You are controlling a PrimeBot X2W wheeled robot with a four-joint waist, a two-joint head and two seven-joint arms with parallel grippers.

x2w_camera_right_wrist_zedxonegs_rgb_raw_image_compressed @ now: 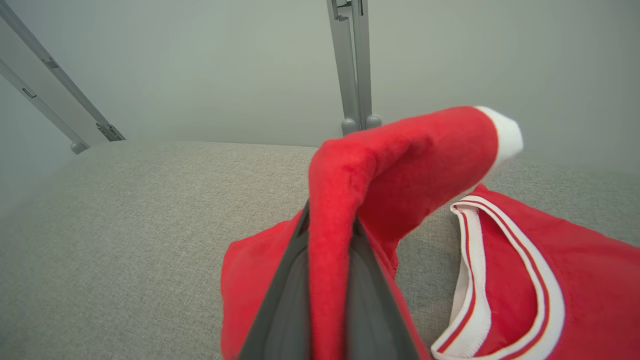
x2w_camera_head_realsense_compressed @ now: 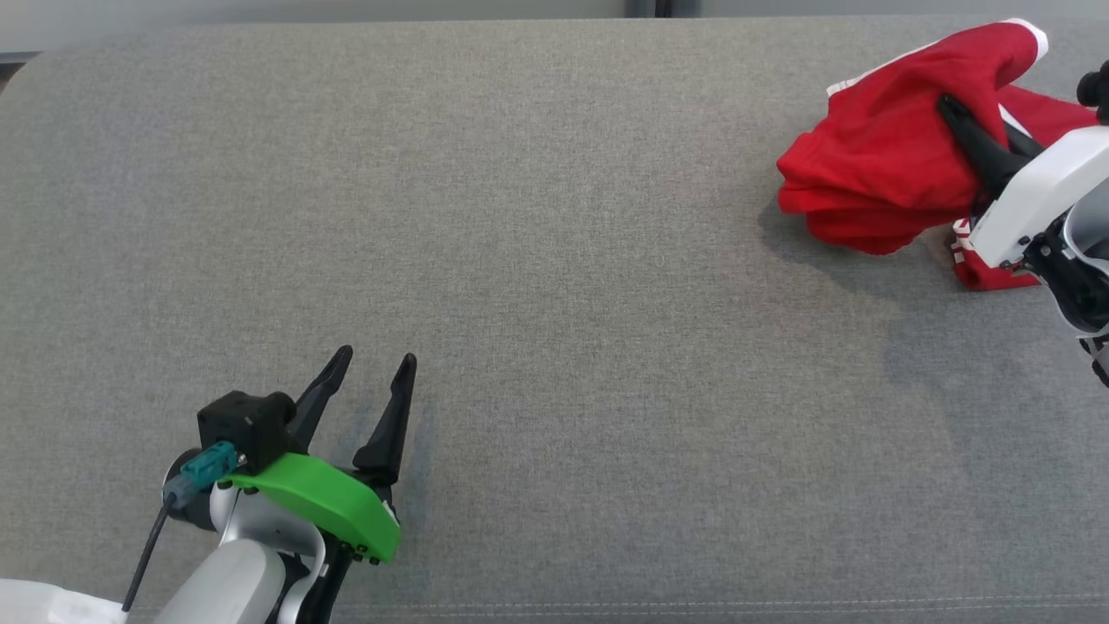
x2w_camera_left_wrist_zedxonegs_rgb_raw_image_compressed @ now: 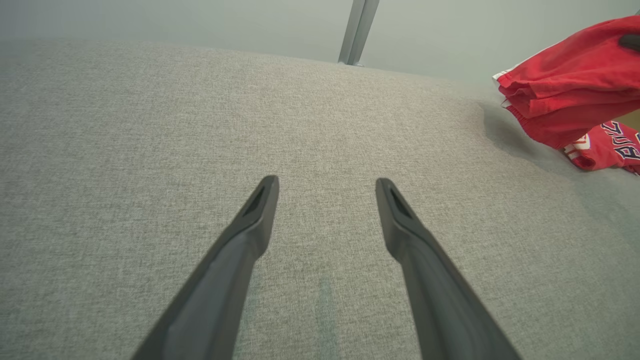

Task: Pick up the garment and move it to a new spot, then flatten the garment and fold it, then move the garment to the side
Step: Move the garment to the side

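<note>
Right hand (x2w_camera_head_realsense_compressed: pixel 953 107) tight on red garment (x2w_camera_head_realsense_compressed: pixel 875 165)

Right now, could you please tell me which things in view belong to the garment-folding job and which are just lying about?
Job: red garment, bunched; right gripper, jaws shut on a fold of it; left gripper, jaws open, empty; grey padded surface under both.
Lying about: grey metal posts behind the surface; pale wall.
</note>
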